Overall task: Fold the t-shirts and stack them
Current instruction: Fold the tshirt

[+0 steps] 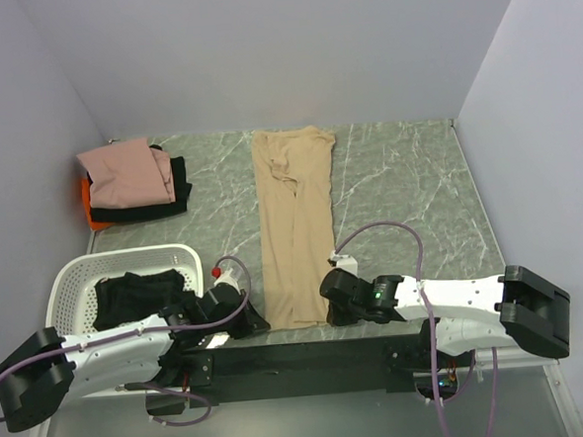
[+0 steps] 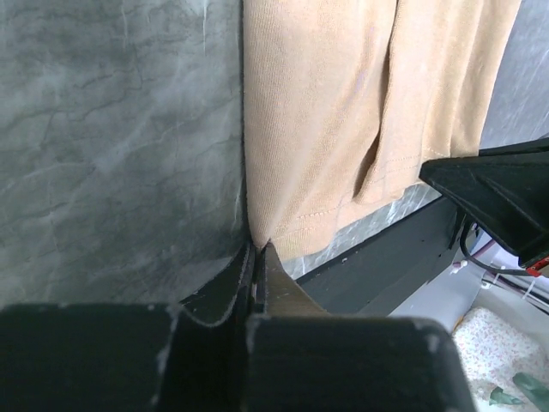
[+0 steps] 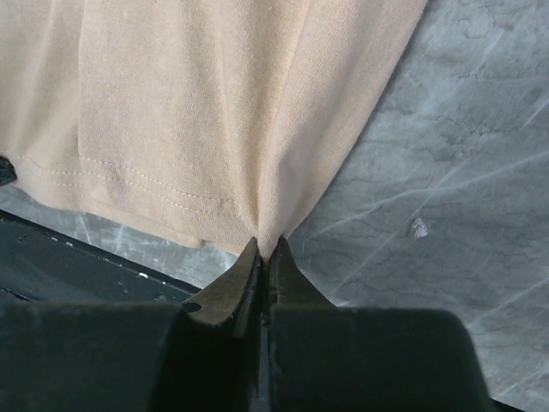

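- Left fingers (image 2: 260, 257): closed tight at the near edge of the worktop (image 1: 399, 192). The tips meet on the near left corner of the tan t-shirt (image 1: 294, 228), and the corner of the hem runs straight into them.
- Right fingers (image 3: 266, 256): closed and pinching the near right corner of the same t-shirt. In the right wrist view the cloth gathers into a pucker of creases where it enters the tips.
- Tan t-shirt, near end: the stitched hem lies along the near worktop edge between the two pairs of fingers, held at both corners.
- Tan t-shirt, body: folded lengthwise into a long narrow strip. It lies flat near the middle of the grey marbled worktop and runs from the near edge away toward the back wall, collar end farthest.
- White perforated basket (image 1: 126, 256): at the near left, just beside the left arm, well apart from the tan strip. A crumpled black garment (image 1: 138, 292) lies in it; its kind cannot be told.
- Folded stack, far left corner, well apart from the tan t-shirt: pink t-shirt (image 1: 125, 174) on top, black t-shirt (image 1: 162, 205) beneath it, and an orange t-shirt (image 1: 95, 217) showing only at the left edge below.
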Controlling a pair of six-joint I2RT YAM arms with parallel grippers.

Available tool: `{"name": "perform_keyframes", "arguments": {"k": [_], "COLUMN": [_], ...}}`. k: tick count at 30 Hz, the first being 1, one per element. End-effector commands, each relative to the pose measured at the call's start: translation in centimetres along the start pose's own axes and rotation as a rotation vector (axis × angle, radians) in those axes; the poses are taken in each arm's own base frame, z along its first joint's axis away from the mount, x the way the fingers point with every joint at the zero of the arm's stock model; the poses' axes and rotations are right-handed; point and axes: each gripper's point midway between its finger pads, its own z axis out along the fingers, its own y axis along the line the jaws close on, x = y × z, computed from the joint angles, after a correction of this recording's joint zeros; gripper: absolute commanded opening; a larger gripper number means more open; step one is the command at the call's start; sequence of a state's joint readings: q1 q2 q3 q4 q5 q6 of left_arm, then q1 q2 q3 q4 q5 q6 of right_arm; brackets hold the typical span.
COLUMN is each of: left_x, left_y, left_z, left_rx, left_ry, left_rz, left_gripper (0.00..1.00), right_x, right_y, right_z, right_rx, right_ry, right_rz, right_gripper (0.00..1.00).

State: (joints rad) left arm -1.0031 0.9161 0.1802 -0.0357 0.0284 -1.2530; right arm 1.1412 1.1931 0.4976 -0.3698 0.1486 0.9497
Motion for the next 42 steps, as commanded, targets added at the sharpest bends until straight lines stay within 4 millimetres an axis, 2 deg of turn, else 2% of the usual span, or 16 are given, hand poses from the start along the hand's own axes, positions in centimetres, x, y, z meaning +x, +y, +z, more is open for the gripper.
{"name": "perform_keyframes", "arguments": {"k": [1, 8, 13, 15, 16, 20, 23, 26, 30, 32, 33, 34, 36, 37, 41, 42], "left_x": [-0.1, 0.5, -1.6, -1.9, -2.2, -2.8, -4.5, -7.4, -11.1, -12.1, -13.0, -13.0, -13.9, -14.2, -16.8, -17.9], "left_y": [0.2, -0.5, -4.8, -5.7, -6.9, -7.4, -7.8, -7.1, -8.5, -8.1, -9.2, -8.6, -9.2, -8.7, -8.9, -9.6], "left_z": [-0.2, -0.9, -2.1, -1.9, -1.9, -0.4, 0.1, 0.4, 0.7, 1.8, 2.0, 3.0, 3.5, 4.2, 4.5, 4.4], "left_rx": [-0.015, -0.006, 0.107, 0.117, 0.139, 0.092, 0.088, 0.073, 0.106, 0.083, 0.103, 0.079, 0.088, 0.069, 0.056, 0.066], "left_ry": [-0.008, 0.026, -0.052, -0.057, -0.059, -0.054, -0.089, -0.142, -0.197, -0.184, -0.194, -0.174, -0.168, -0.162, -0.209, -0.231], "left_rz": [0.01, 0.061, 0.086, 0.1, 0.119, 0.154, 0.146, 0.122, 0.165, 0.189, 0.204, 0.217, 0.222, 0.225, 0.224, 0.229], "left_gripper": [0.0, 0.0, 0.0, 0.0, 0.0, 0.0, 0.0, 0.0, 0.0, 0.0, 0.0, 0.0, 0.0, 0.0, 0.0, 0.0], "right_x": [1.4, -0.1, -1.9, -2.5, -2.8, -4.9, -6.8, -8.9, -11.7, -13.3, -13.7, -14.6, -15.8, -16.7, -19.0, -19.2], "right_y": [-2.0, -0.6, 0.5, 0.9, 1.0, 1.2, 0.8, 0.6, 0.5, 0.7, 0.5, 1.0, 0.6, 0.9, 0.9, 0.5], "right_z": [-0.4, -2.2, -3.3, -3.2, -3.2, -3.3, -3.3, -3.1, -2.5, -2.5, -1.9, -2.0, -1.3, -1.3, -0.2, 0.6], "right_rx": [0.067, 0.016, -0.014, -0.007, 0.0, 0.044, 0.063, 0.043, 0.041, 0.048, 0.061, 0.051, 0.066, 0.06, 0.063, 0.081], "right_ry": [0.041, -0.015, -0.078, -0.088, -0.096, -0.141, -0.178, -0.211, -0.228, -0.241, -0.23, -0.24, -0.234, -0.243, -0.237, -0.217], "right_rz": [-0.024, -0.019, -0.02, -0.028, -0.041, -0.057, -0.051, -0.033, -0.062, -0.062, -0.081, -0.083, -0.087, -0.087, -0.097, -0.105], "right_gripper": [0.0, 0.0, 0.0, 0.0, 0.0, 0.0, 0.0, 0.0, 0.0, 0.0, 0.0, 0.0, 0.0, 0.0, 0.0, 0.0]}}
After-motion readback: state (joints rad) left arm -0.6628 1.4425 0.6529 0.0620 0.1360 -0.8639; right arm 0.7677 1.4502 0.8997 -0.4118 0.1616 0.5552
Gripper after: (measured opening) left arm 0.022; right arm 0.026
